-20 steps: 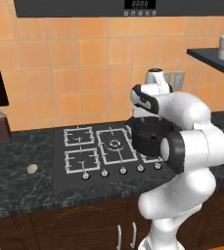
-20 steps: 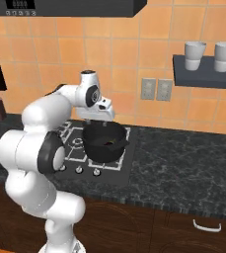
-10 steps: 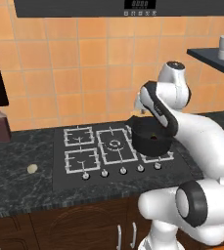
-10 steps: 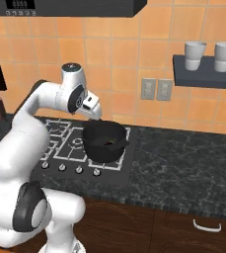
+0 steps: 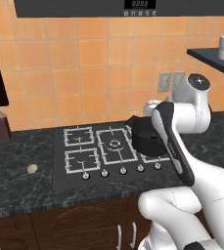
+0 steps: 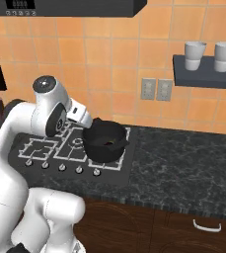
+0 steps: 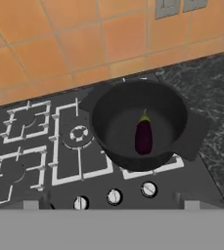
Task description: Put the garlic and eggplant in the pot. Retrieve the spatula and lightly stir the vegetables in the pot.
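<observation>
Eggplant (image 7: 143, 137) lies inside the pot (image 7: 114, 128), dark purple, small greenish stem end pointing toward the back wall, resting on the pot floor a little right of centre in the hand view. Pot is black, low straight sides, two flat side handles; it sits on the right-hand burner of the stove (image 7: 45, 151), seen also in the left base view (image 5: 145, 139) and the right base view (image 6: 104, 143).

Garlic (image 5: 32, 168) is a small pale lump on the dark counter (image 5: 15, 180), left of the stove and well apart from the pot.

Gripper (image 6: 87, 120) hangs above and just left of the pot in the right base view, holding nothing; finger tips barely show at the bottom corners of the hand view, far apart, so the jaws stand wide open. In the left base view the white arm (image 5: 179, 127) crosses in front of the pot's right side and hides part of it.

Stove has white burner grates and a row of round knobs (image 7: 114, 196) along its front edge. Two bottles (image 5: 1, 124) stand at the far left of the counter by the wall. Orange tiled wall behind, with a double wall outlet (image 6: 155, 89) above the counter. Dark shelf (image 6: 206, 77) on the right carries two white cups (image 6: 194, 55). Dark wood cabinets (image 6: 183, 227) below the counter, with a pale handle.
</observation>
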Robot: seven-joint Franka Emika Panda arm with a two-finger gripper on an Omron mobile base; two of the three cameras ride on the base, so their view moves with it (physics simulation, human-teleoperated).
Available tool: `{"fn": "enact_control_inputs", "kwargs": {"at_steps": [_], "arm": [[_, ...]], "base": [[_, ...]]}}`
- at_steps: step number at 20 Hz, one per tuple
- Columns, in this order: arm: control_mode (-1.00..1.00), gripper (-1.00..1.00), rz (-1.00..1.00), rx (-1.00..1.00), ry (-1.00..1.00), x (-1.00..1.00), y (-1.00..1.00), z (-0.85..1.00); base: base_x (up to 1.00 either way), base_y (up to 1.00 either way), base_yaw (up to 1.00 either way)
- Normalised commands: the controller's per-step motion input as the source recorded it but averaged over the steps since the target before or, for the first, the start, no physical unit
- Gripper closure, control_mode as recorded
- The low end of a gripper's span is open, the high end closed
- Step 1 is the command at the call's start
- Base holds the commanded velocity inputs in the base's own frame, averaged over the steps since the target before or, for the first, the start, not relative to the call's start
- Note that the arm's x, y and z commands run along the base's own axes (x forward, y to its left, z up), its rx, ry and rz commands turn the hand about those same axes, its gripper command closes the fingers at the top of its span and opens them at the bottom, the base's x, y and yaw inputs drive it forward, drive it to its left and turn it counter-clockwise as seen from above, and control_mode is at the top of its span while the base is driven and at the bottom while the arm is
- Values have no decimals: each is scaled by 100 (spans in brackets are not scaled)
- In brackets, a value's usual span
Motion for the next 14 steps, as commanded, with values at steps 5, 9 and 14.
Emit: {"fn": "enact_control_inputs", "kwargs": {"at_steps": [5, 9, 14], "arm": [[-100, -100, 0, 0, 1, 0, 0, 0], [100, -100, 0, 0, 0, -1, 0, 0], [100, -100, 0, 0, 0, 0, 0, 0]], "base": [[0, 0, 0], [-4, 65, 0], [-28, 100, 0]]}}
